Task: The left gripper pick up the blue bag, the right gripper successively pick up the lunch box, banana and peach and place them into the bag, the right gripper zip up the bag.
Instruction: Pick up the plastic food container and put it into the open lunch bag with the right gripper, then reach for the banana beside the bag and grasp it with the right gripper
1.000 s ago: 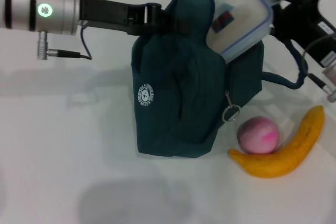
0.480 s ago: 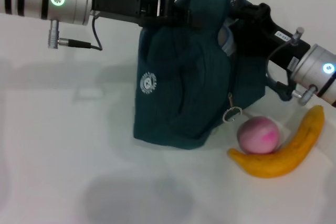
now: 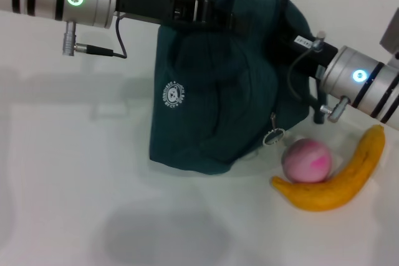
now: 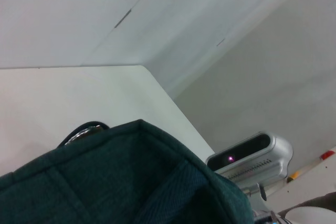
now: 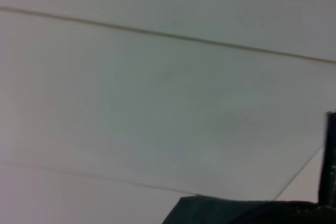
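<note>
Dark teal fabric filled the middle of the head view: the blue bag (image 3: 218, 91) stood on the white table (image 3: 68, 185), its top far edge held up by the left gripper (image 3: 218, 20), whose fingers were clamped on the cloth where the black arm reached in from the left. Since a second earlier that arm had slid further right and the bag had been drawn up taller. The lunch box, then seen tilted at the bag's mouth in the right gripper, was out of sight. The right gripper (image 3: 283, 26) had pushed down into the opening from the right, with only its black body and silver wrist showing; whether its fingers were wide or closed could not be told.

To the right of the bag's zip pull, near the front, the peach (image 3: 307, 160) lay touching the banana (image 3: 340, 175), which curved around its near and right sides; neither had shifted.

The left wrist view showed what the head view did not: the bag's top seam (image 4: 131, 182) from close by, a wall behind it and the front of the right arm's grey camera beside the bag. The right wrist view gave only pale wall and a sliver of teal cloth (image 5: 210, 211).

Open table lay left of and in front of the bag; the banana's tip lay close to the right edge of the head view.
</note>
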Motion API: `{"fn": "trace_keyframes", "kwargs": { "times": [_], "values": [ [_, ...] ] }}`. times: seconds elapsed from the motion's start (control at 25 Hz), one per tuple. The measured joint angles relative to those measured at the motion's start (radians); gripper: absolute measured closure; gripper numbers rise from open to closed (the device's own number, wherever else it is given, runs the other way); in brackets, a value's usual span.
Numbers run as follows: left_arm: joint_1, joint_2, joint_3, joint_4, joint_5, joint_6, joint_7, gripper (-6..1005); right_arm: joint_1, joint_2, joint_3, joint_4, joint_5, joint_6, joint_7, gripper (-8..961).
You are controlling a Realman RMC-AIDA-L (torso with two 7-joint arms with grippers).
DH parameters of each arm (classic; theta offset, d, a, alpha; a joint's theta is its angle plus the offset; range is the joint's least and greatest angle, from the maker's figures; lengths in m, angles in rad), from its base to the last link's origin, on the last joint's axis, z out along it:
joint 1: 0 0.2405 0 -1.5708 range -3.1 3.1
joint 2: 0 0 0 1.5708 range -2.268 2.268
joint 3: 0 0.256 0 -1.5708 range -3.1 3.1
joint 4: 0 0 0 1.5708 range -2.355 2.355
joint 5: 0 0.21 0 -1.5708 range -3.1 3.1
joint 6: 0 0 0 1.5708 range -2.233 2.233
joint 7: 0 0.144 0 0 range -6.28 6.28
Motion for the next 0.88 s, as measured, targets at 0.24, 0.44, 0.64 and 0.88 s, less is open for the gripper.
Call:
{"fn": "trace_keyframes", "kwargs": {
  "times": [0.24,0.44,0.64,0.88],
  "values": [
    [0.001,0.006,0.001,0.0,-0.001,0.002,0.005,954,0.021,0.0,0.008,-0.007,-0.056,-0.001,-0.053,689],
    [0.002,0.014,-0.004,0.002,-0.002,0.002,0.005,954,0.005,0.0,0.009,-0.027,-0.054,-0.024,-0.091,681],
    [0.006,0.021,-0.008,0.003,-0.003,0.001,0.004,954,-0.037,0.0,0.01,-0.051,-0.043,-0.041,-0.112,601],
    [0.01,0.037,-0.02,0.0,0.001,-0.004,0.001,954,-0.144,0.0,0.011,-0.143,-0.018,-0.148,-0.132,444]
  ]
}}
